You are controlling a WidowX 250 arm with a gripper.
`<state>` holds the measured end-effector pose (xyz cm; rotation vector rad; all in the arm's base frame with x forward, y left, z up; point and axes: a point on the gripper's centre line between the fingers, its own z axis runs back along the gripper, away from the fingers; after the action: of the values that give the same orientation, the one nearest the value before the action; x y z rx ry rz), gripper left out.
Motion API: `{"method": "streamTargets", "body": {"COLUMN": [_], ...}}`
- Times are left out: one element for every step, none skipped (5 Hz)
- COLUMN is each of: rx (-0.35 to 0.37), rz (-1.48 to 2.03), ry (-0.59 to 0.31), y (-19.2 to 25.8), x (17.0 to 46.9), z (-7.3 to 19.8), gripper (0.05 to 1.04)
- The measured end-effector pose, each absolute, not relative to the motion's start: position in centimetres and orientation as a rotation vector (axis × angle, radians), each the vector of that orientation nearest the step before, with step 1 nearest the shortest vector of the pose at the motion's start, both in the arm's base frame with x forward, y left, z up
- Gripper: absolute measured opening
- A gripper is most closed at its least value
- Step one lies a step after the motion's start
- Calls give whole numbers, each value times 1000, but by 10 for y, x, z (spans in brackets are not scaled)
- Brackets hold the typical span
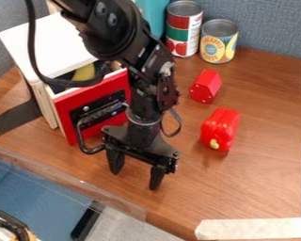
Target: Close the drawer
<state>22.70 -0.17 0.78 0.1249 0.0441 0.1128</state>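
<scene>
Red drawer front (101, 91) stood out from the white-topped cabinet (60, 41), on the left of the desk (260, 94); drawer partly open, yellow item (84, 72) inside. Jaws were well open and empty, fingers (157, 177) pointing down in front of the drawer. Drawer was probably light, rigid, no squash risk; painted face maybe a bit slippery. No grip needed: best contact was a closed-finger push near the middle of the front, square on. Handle (104, 112) could have snagged a fingertip; off-centre shove likely would have jammed drawer or skidded cabinet.
</scene>
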Motion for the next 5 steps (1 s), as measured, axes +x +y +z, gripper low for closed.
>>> {"method": "streamTargets", "body": {"rx": [121,122,125,128,130], "rz": [139,163,195,218,233], "ry": [44,48,42,35,37], "y": [7,16,28,39,45], "x": [235,240,245,248,247], "z": [7,7,11,13,13], "gripper": [1000,1000,1000,1000,1000]}}
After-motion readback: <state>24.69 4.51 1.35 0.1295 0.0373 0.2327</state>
